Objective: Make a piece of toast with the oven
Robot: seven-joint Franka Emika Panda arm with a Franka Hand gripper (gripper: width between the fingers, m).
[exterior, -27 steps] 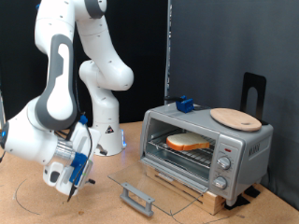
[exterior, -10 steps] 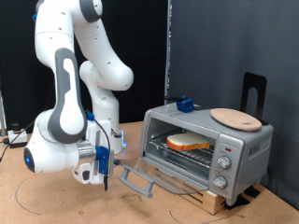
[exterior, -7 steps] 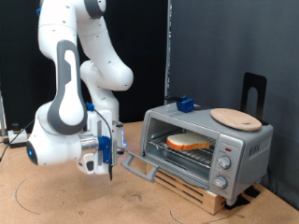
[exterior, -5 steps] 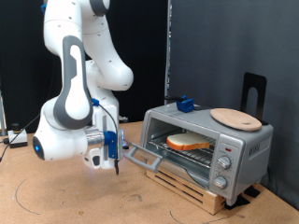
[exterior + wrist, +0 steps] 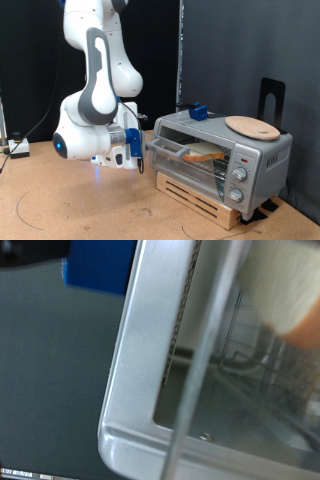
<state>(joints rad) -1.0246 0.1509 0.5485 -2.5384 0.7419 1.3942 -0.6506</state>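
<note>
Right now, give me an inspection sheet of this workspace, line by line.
Surface: brown wooden tabletop; the oven stands on a low wooden pallet.
Job's things: oven, door partly raised, not fully shut; piece of toast on the rack inside.
Clutter: round wooden plate and a small blue object on the oven's top; black stand behind it.
Hand: hand at the door's outer edge, at the exterior view's left of the oven; the wrist view shows the door frame close up; holding nothing.
Cables: black cable at the exterior view's left.
Surroundings: grey wall and a dark curtain behind.
</note>
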